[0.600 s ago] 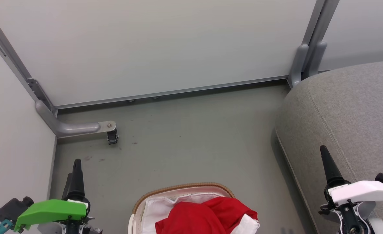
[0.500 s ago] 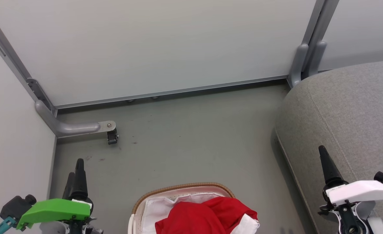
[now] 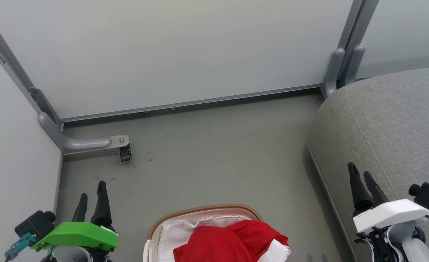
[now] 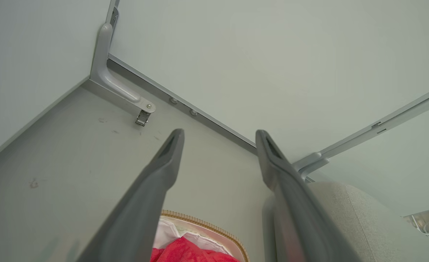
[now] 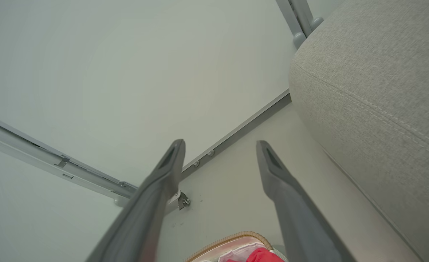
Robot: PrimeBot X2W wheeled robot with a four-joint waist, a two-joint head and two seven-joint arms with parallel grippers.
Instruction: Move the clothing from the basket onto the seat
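Reading the task as barely begun: nothing lifted, nothing delivered.

Left pincer [image 3: 91, 191]: fingers spread, nothing between them. Right pincer [image 3: 359, 171]: spread too, empty. Both hang above the floor [image 3: 218, 156], tips pointing ahead.

Basket [image 3: 207, 209] sits on the floor between the two pincers, behind their tips and nearer to me. It is cut off by the bottom of the head view. From either wrist it shows low down between the fingers.

Basket contents: clothing [image 3: 218, 243], a red heap mounded above the rim on the side toward the right pincer, with a white-trimmed corner spilling over that edge. I cannot tell where one garment ends and another starts. The white liner [image 3: 174, 233] shows bare on the side toward the left pincer.

Seat [image 3: 393, 127] lies just right of the right pincer and runs on ahead of it. The part I can see has no red on it.

Left to do, as I judge it: the whole transfer. Each piece needs a reach back and inward, a pinch, a lift and a carry across to the seat.

Beyond the tips: a caster [image 3: 125, 154] ahead of the left pincer, then the wall [image 3: 181, 54].
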